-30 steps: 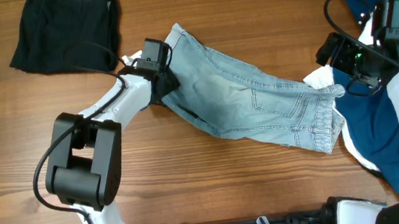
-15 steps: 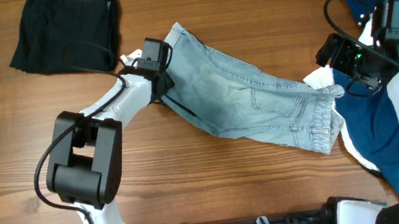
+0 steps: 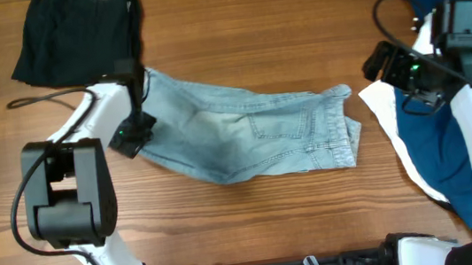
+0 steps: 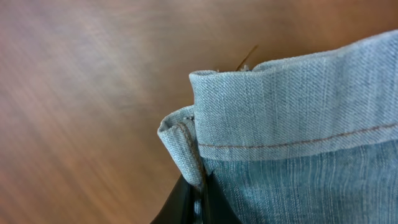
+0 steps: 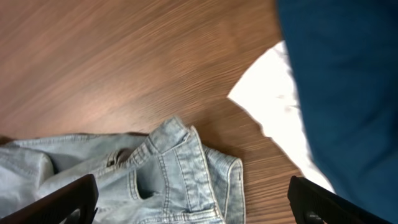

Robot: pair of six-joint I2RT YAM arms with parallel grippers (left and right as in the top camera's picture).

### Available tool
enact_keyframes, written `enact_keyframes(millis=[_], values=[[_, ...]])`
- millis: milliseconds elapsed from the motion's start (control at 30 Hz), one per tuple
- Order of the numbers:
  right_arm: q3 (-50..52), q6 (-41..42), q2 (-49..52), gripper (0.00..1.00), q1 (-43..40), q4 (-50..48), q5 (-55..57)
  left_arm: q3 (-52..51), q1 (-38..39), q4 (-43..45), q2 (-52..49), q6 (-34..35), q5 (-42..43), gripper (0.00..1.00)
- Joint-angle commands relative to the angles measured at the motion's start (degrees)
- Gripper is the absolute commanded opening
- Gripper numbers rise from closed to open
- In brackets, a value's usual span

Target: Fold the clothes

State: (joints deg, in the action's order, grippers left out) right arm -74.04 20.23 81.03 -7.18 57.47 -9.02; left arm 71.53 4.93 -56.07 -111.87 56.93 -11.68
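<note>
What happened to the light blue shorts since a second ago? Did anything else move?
The left gripper, jaws shut on their edge, dragged the denim shorts to the left, and they now lie flatter. The right gripper is now open and clear of them. The black garment and the navy garment stayed put.

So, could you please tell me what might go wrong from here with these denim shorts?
1. The left jaws pinch only a thin rolled corner of the hem of the denim shorts, so the cloth may slip out under a pull.
2. The shorts' right end lies bunched and doubled over, so a fold made now would likely trap creases.
3. The open right jaws hang beside the navy garment and could snag it instead.
</note>
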Motion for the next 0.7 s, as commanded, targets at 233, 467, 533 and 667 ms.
enact_keyframes(millis=[233, 467, 533, 667], values=[[-0.39, -0.17, 5.07, 0.52, 14.14, -0.09, -1.73, -0.66, -0.20, -5.53, 2.01, 1.25, 2.89, 0.13], [-0.31, 2.43, 10.16, 0.37, 17.20, 0.72, -2.67, -0.59, -0.33, -5.77, 7.96, -1.05, -0.04, 0.24], [-0.31, 4.00, 10.91, 0.45, 17.20, 0.83, -3.04, -0.57, -0.33, -5.70, 11.21, -1.07, -1.44, 0.32], [-0.24, 3.34, 11.41, 0.47, 17.92, 0.39, -7.26, -0.57, -0.33, -4.74, 17.40, -1.22, -3.04, 0.45]])
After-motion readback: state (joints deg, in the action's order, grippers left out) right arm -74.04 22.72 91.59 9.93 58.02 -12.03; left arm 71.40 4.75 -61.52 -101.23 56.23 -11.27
